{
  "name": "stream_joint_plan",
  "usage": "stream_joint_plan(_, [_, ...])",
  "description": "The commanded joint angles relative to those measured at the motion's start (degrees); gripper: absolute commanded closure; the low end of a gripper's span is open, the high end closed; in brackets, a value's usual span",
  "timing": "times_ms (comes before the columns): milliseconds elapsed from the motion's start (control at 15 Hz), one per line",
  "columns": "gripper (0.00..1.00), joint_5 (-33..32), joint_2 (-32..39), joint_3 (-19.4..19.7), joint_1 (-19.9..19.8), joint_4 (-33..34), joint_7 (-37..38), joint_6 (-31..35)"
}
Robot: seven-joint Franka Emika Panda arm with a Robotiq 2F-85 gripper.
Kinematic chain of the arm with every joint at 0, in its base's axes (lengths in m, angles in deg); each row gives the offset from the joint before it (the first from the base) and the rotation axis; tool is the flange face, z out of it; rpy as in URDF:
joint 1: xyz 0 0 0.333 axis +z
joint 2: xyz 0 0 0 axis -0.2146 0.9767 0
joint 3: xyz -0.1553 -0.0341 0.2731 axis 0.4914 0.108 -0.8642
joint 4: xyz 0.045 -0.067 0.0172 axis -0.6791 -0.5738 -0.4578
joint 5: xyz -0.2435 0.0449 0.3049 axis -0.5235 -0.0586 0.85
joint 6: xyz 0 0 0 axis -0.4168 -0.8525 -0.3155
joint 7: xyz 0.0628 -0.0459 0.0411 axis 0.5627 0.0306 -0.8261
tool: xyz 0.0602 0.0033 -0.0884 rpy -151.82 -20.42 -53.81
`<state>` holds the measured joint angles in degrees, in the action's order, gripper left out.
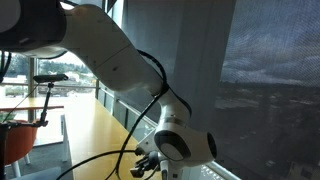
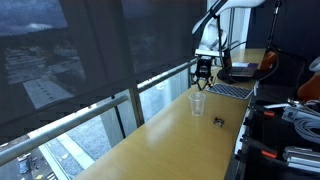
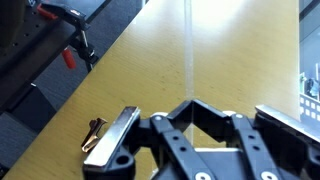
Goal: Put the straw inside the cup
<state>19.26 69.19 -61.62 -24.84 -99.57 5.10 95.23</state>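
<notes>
Here, one straw (image 3: 189,50): a thin pale rod that in the wrist view runs from the middle of the gripper (image 3: 200,120) straight across the yellow table (image 3: 150,70); it appears pinched between the jaws, which stand narrowly apart around it, though the contact itself is hidden behind the gripper body. One cup (image 2: 197,103): clear plastic, upright on the table in an exterior view, directly below the gripper (image 2: 203,72) and apart from it. Whether the straw's lower end has reached the cup's rim is too small to tell. Step in hand, by judgement: carrying the straw over the cup, insertion not yet done. The next move calls for centring the straw tip over the mouth, lowering straight down without tipping the light cup, then releasing. One small dark clip (image 2: 218,122) lies on the table near the cup; the same item shows beside a jaw in the wrist view (image 3: 94,133). One arm (image 1: 110,55), seen close in an exterior view. One laptop (image 2: 236,72) beyond the cup. Red-handled tools (image 3: 68,55) at the table's edge, count uncertain.
</notes>
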Motion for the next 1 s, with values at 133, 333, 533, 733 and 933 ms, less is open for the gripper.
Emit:
stream_joint_plan(133, [0.98, 4.1, 2.5, 1.5, -2.5, 3.7, -0.1, -6.9])
stream_joint_plan(333, [0.98, 5.0, 3.2, 2.2, -3.4, 4.9, -0.8, -8.5])
stream_joint_plan(533, [0.98, 6.2, 3.6, 1.8, -3.6, 5.9, -2.1, -10.4])
stream_joint_plan(733, [0.98, 7.1, 3.9, 1.8, -3.2, 6.4, -2.6, -11.4])
stream_joint_plan(933, [0.98, 7.2, 4.6, 2.2, -2.9, 7.0, -2.9, -11.5])
